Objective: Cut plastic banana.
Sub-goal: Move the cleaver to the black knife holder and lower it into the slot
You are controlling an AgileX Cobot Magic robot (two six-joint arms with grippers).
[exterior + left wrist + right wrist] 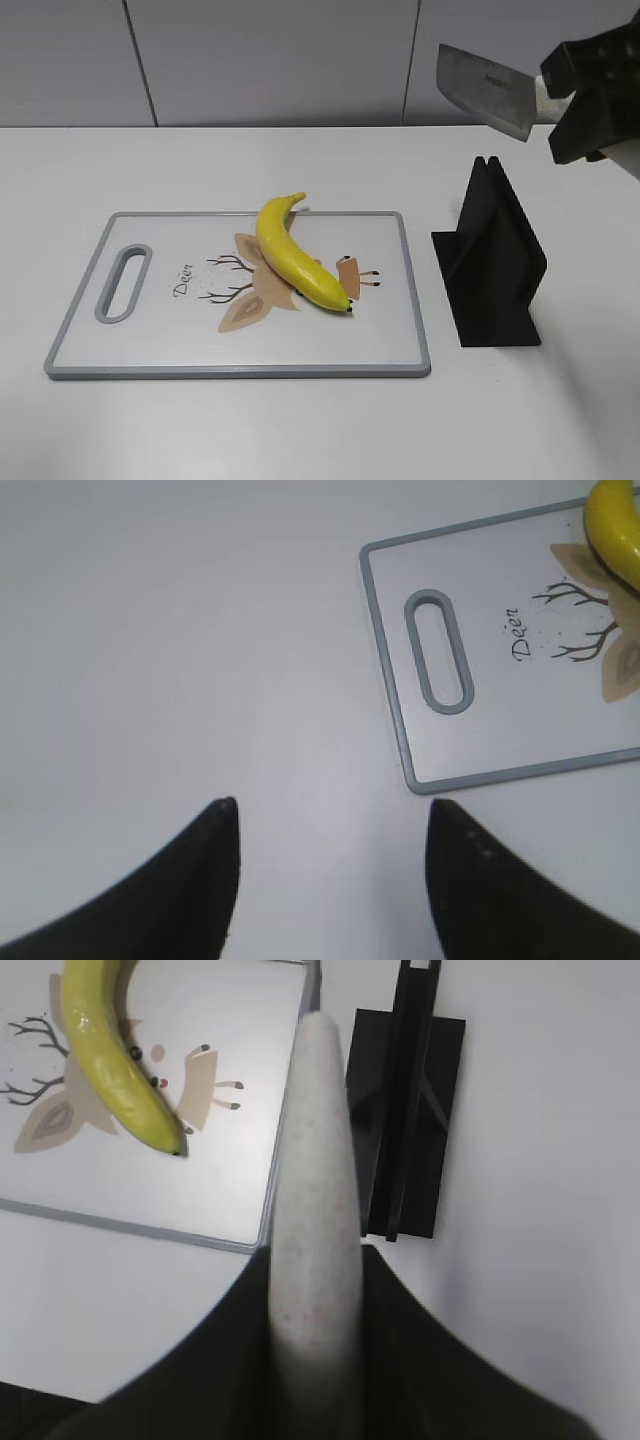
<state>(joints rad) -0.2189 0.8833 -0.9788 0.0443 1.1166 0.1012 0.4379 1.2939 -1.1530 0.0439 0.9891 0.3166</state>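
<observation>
right gripper point(572, 100): clamped on the knife point(487, 88) by its pale handle, so the knife part's sorted. Blade's up in the air, above and behind the stand, well apart from the board.

knife in the wrist view: you're basically staring down the handle point(313, 1190), with the black fingers point(420, 1360) hugging it on both sides.

left gripper point(330, 820): fingers spread wide, nothing in them, hanging over bare table point(150, 630) just off the board's handle end. Not in the exterior shot at all.

banana point(293, 254): lying diagonally across the middle of the board point(150, 345), stem toward the back edge, dark tip toward the front right. Sits right on the deer print. Whole, no cut anywhere I can see.

stand point(490, 262): black, empty, on the table just right of the board.

progress: I'd call it about halfway. Knife is picked up, but nothing's sliced yet.

still to do: swing the blade over to the banana, line it up across the middle, press down. Left arm could probably hold the banana steady, but that's my guess.
</observation>
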